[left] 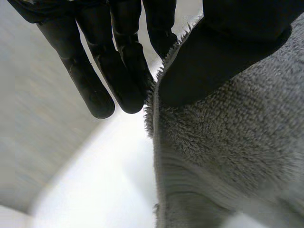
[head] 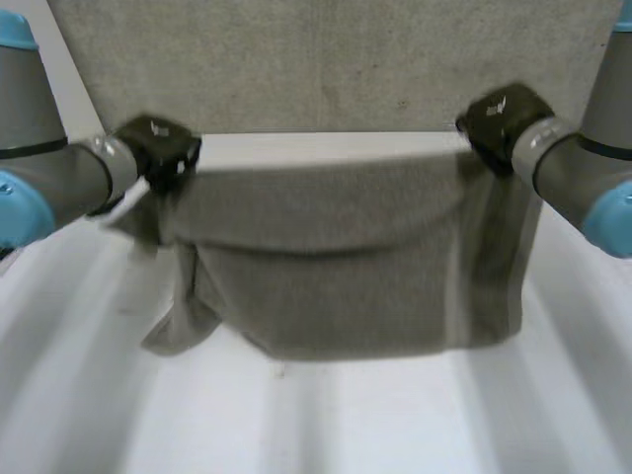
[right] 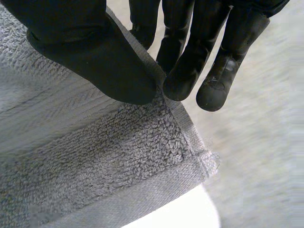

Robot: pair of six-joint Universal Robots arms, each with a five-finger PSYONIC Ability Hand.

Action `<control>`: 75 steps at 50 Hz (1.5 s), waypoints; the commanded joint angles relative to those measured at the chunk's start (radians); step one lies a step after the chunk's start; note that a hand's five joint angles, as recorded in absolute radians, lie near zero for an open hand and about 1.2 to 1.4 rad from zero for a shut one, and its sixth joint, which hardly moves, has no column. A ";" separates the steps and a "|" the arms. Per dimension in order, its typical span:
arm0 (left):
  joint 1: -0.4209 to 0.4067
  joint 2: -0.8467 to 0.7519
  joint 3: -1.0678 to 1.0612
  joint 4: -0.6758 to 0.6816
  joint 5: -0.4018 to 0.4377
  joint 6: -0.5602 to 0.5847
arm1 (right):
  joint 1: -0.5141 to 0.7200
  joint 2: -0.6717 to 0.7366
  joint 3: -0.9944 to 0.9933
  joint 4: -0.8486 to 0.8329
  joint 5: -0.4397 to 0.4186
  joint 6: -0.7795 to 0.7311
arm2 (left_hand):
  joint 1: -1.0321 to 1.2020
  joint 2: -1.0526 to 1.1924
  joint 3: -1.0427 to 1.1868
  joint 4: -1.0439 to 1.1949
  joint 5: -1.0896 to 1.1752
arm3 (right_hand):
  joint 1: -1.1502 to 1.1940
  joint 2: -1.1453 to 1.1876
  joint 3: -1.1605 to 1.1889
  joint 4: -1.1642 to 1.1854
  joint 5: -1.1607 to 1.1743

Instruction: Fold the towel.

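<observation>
White table [head: 326, 425] — L hand [head: 156, 146], R hand [head: 502, 117] in pinch on towel [head: 336, 267] corners.

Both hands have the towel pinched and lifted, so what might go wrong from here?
1. The left hand and right hand each pinch only a narrow strip of the towel at its edge, so it might slip out mid-fold.
2. The towel sags between the hands, and a loose corner hangs lower below the left hand, so the fold may land bunched or crooked on the table.
</observation>
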 commanded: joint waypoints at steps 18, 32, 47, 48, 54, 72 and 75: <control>0.037 0.148 -0.489 0.655 0.000 -0.242 | 0.002 -0.155 0.431 -0.545 -0.028 0.154 | 0.209 0.179 0.180 0.178 0.181 | 0.205 0.073 0.038 0.038 0.135; 0.025 0.203 -0.956 0.690 0.066 -0.055 | -0.013 -0.126 0.739 -0.430 -0.077 0.143 | 0.209 0.179 0.180 0.178 0.181 | 0.205 0.073 0.038 0.038 0.135; 0.048 0.171 -0.959 0.767 0.059 -0.053 | -0.116 -0.137 0.830 -0.450 -0.108 0.159 | -0.270 -0.299 -0.299 -0.300 -0.297 | 0.205 0.073 0.038 0.038 0.135; 0.053 0.169 -0.965 0.787 0.059 -0.052 | -0.121 -0.137 0.830 -0.450 -0.108 0.162 | -0.270 -0.299 -0.299 -0.300 -0.297 | 0.205 0.073 0.038 0.038 0.135; 0.067 0.169 -0.982 0.841 0.016 -0.053 | -0.132 -0.140 0.825 -0.451 -0.105 0.199 | -0.267 -0.296 -0.296 -0.297 -0.294 | 0.205 0.073 0.038 0.038 0.135; 0.108 0.252 -1.090 0.838 -0.016 -0.049 | -0.139 -0.140 0.818 -0.468 -0.096 0.231 | 0.074 0.045 0.045 0.044 0.047 | 0.205 0.073 0.038 0.038 0.135; 0.106 0.312 -1.111 0.838 -0.006 -0.049 | -0.136 -0.146 0.816 -0.467 -0.094 0.235 | 0.208 0.179 0.180 0.178 0.181 | 0.205 0.073 0.038 0.038 0.135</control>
